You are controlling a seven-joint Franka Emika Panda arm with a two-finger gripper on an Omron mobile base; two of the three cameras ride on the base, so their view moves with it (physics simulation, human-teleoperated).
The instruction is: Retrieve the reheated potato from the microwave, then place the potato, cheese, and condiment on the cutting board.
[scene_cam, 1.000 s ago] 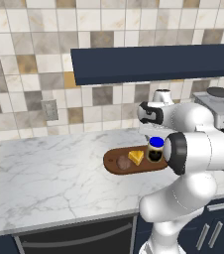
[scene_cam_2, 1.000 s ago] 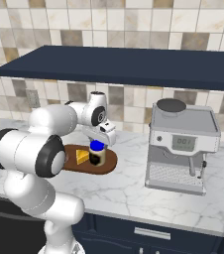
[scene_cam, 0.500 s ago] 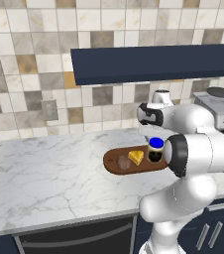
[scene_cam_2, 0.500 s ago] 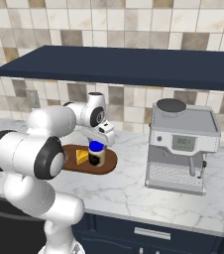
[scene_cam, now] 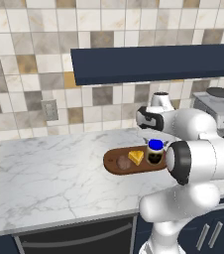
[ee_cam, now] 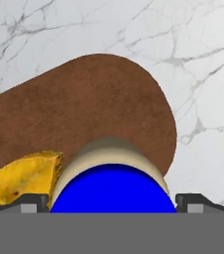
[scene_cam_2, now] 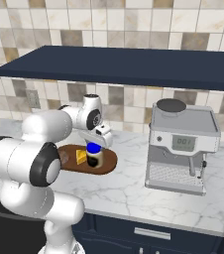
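The oval brown cutting board (scene_cam: 115, 168) (scene_cam_2: 110, 159) (ee_cam: 84, 109) lies on the marble counter. On it, from left to right in the left base view, are the reddish-brown potato (scene_cam: 123, 162), the yellow cheese wedge (scene_cam: 136, 157) (scene_cam_2: 81, 157) (ee_cam: 25, 177) and the blue-lidded condiment jar (scene_cam: 155, 153) (scene_cam_2: 94, 156) (ee_cam: 113, 188), which stands upright. My gripper (scene_cam: 156, 139) (scene_cam_2: 95, 143) (ee_cam: 113, 201) is around the top of the jar. One fingertip (ee_cam: 34, 202) stands on each side of the lid, and the jar is gripped between them. The microwave is out of view.
A steel coffee machine (scene_cam_2: 181, 144) (scene_cam: 219, 106) stands to the right of the board. A dark blue shelf (scene_cam: 153, 62) (scene_cam_2: 124, 64) runs overhead along the tiled wall. Bare marble counter (scene_cam: 44, 168) stretches to the left, with a wall outlet (scene_cam: 49, 110) above it.
The arm's elbow has shifted slightly. The gripper is closed on the jar, which has shifted slightly with it, and the potato and cheese have not moved.
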